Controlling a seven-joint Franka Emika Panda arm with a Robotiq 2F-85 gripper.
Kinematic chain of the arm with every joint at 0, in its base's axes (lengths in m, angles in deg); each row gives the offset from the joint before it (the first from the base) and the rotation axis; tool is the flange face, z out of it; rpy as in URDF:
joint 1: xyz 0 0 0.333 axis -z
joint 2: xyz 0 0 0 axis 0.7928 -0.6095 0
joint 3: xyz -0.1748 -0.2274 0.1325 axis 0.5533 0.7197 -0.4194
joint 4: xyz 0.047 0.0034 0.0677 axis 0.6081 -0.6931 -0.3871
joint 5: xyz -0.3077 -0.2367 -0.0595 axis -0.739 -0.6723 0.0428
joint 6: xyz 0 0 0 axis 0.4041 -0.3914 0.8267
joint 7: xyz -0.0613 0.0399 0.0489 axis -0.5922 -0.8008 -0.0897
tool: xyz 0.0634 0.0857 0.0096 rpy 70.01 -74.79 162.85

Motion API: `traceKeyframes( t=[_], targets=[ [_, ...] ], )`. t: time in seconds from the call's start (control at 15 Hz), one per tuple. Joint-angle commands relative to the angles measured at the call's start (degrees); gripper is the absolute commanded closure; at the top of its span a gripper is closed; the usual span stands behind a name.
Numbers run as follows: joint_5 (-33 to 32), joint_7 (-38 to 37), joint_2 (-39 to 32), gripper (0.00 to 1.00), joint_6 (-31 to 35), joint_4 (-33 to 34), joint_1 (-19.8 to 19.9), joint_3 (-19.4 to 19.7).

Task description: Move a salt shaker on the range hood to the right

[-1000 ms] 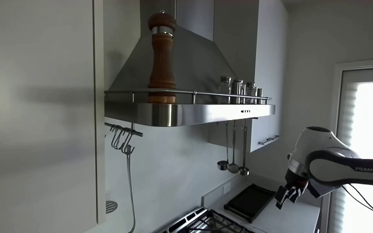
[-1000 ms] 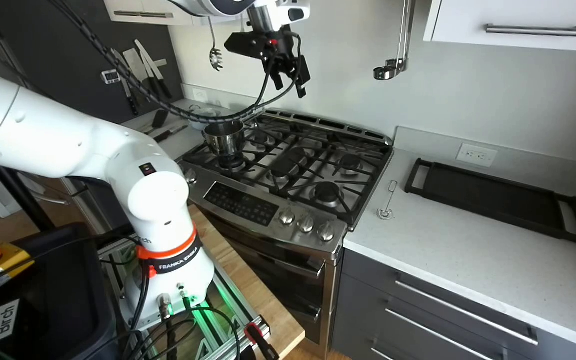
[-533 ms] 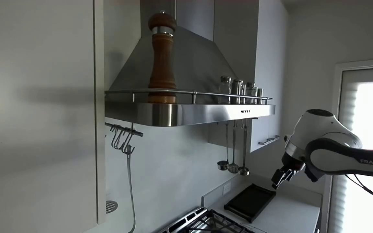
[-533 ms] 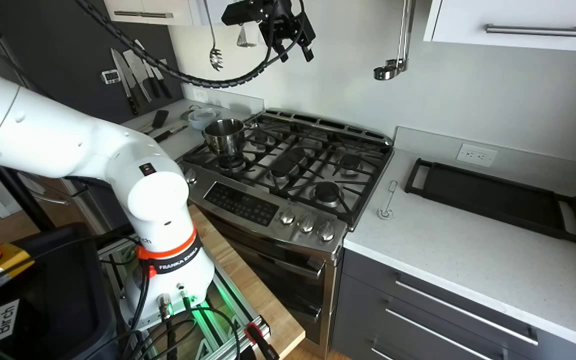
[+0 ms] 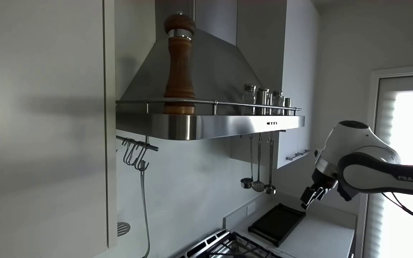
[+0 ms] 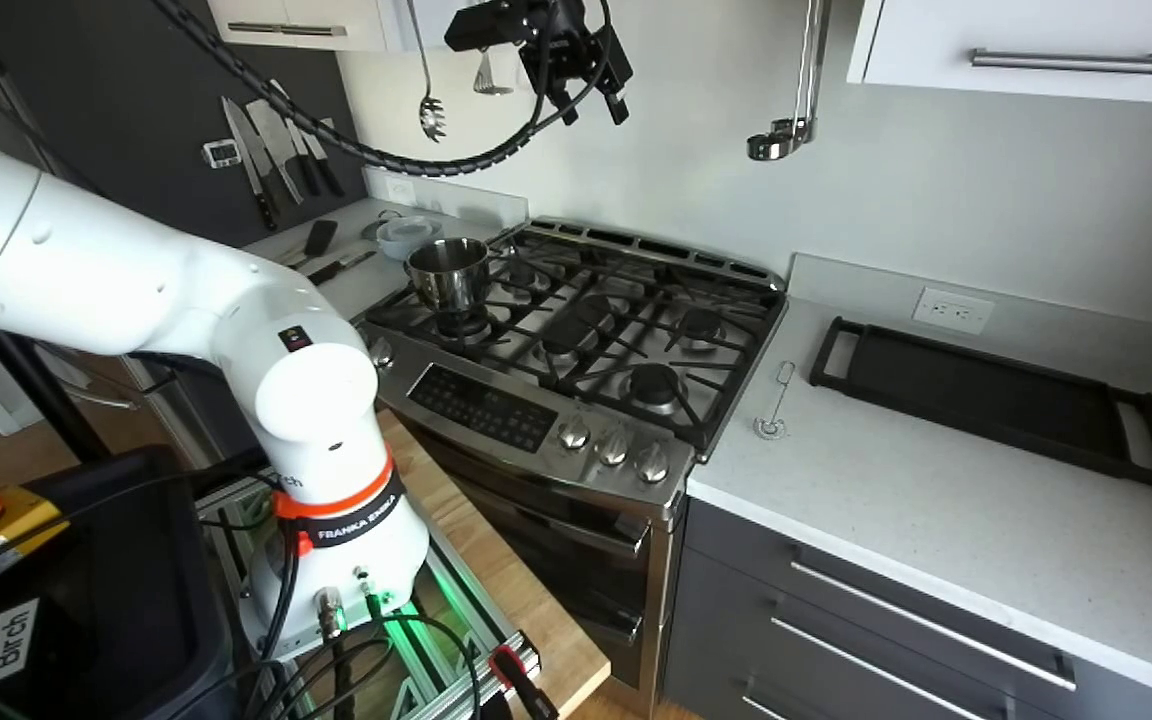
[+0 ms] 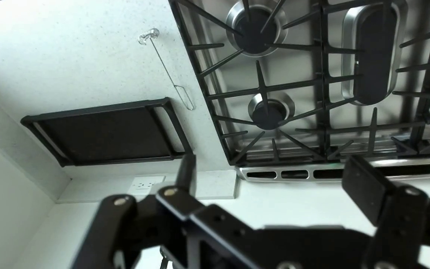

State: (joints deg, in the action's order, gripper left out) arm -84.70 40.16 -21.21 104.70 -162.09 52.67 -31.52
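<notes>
- In an exterior view, a clear glass shaker with a metal lid stands upright, right of centre; another clear glass shaker stands farther right. I cannot tell which is the salt shaker.
- A steel cylinder shows between them, and a thin steel rail runs in front.
- They stand on the brushed stainless-steel range hood, upper middle of the frame; a tall brown wooden mill stands upright on it, left of centre.
- My black gripper has its fingers spread well apart at the bottom of the wrist view; in an exterior view it hangs at lower right, well apart from the shakers.
- A black rectangular tray lies on the white speckled bench at right, near the gas stove with black grates.
</notes>
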Motion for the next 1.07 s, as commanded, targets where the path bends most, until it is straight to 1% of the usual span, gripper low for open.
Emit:
traceKeyframes(
  t=[0.0,0.27,0.53,0.73,0.8,1.0],
  targets=[
    [-3.35,0.8,1.97,0.0,-6.24,2.69,0.83,0.63],
    [-8.01,1.21,3.37,0.0,-14.74,7.44,2.09,0.35],
    [-13.26,1.04,3.43,0.0,-19.77,12.99,2.62,-0.93],
    [-17.34,1.15,3.11,0.0,-20.78,16.56,2.4,-1.79],
    [-15.56,0.13,3.3,0.0,-19.23,14.67,1.28,-0.68],
    [-16.8,0.12,3.31,0.0,-19.66,16.28,1.26,-1.22]
  ],
)
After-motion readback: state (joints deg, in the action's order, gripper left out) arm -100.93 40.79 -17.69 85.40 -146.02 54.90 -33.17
